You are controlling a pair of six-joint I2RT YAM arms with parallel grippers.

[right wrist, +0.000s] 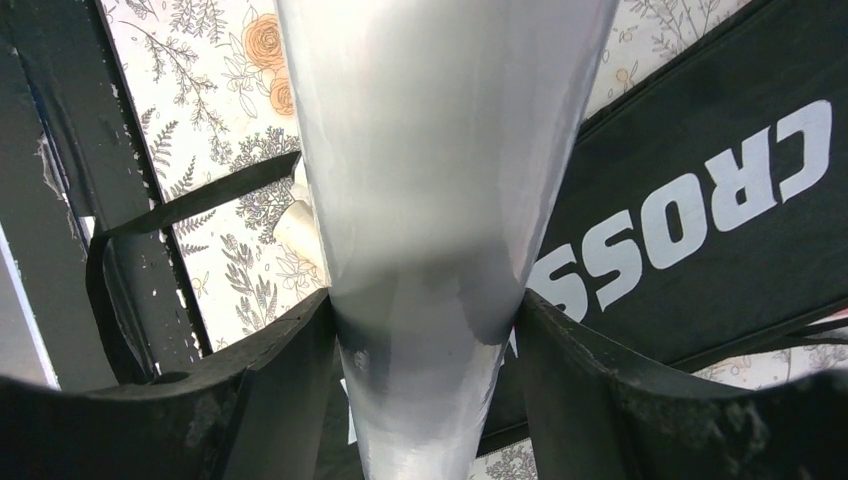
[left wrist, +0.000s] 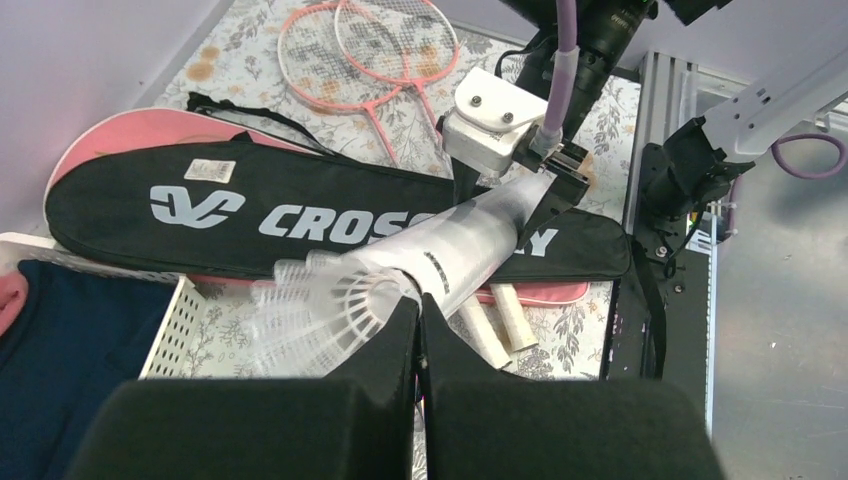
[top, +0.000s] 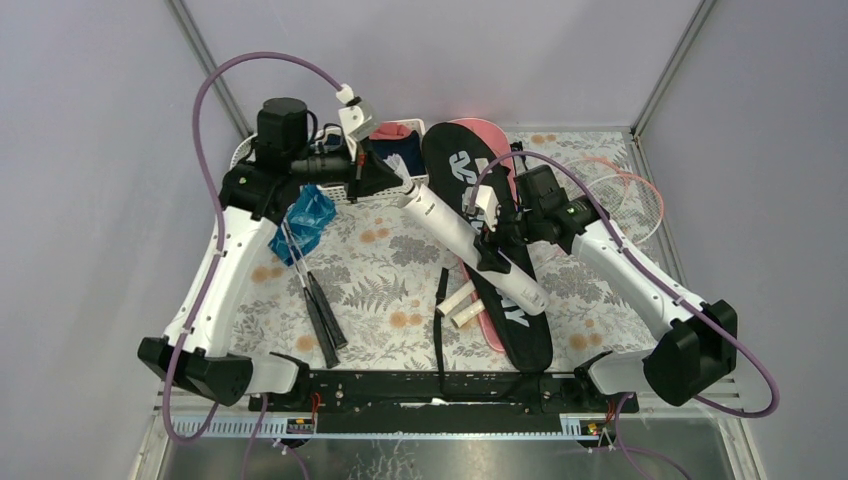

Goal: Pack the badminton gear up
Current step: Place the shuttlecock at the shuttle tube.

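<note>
Bag black, "CROSS" in white; right pincer clamps shuttlecock tube.

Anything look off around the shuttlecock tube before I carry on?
Yes. A white plastic shuttlecock pokes out of the open end of the long white shuttlecock tube. Its skirt flares outside the mouth, right beside the shut left gripper. The right gripper clamps the tube farther along, holding it tilted above the table.

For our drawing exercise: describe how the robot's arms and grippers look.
The left arm and right arm have white links with black joints. The left gripper and right gripper are black, with wedge-shaped fingers and white wrist camera blocks. Purple cables trail from both.
</note>
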